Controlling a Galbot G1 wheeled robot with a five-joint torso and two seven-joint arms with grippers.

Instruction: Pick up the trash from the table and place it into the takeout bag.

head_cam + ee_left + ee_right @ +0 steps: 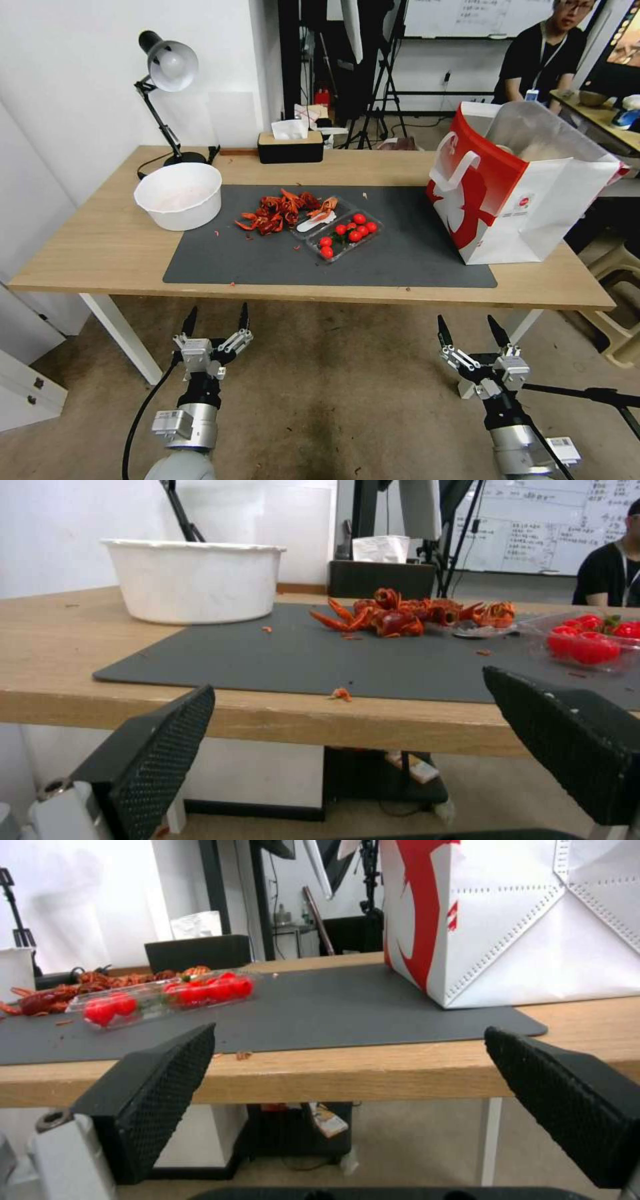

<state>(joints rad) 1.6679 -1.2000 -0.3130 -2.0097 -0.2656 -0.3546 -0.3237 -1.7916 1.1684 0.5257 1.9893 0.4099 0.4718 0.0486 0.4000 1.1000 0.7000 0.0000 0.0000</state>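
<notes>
The takeout bag [507, 193] [533, 915], red and white with white strap handles, stands open on the right end of the dark grey mat [400, 253] on the light-wood table [100, 247]. The trash is in view on the mat; the bag's walls hide its inside. My left gripper [219, 309] [347, 680] hangs open and holds nothing, below the table's front edge, left of centre. My right gripper [466, 320] [350, 1030] is open too, at the same height, in front of the bag.
A large white bowl [179, 195] sits at the mat's left edge. Mid-mat lie red crayfish shells [277, 210], a clear tray with a white spoon [317, 219] and a tray of cherry tomatoes [345, 235]. A lamp [167, 73] and tissue box [290, 145] stand behind.
</notes>
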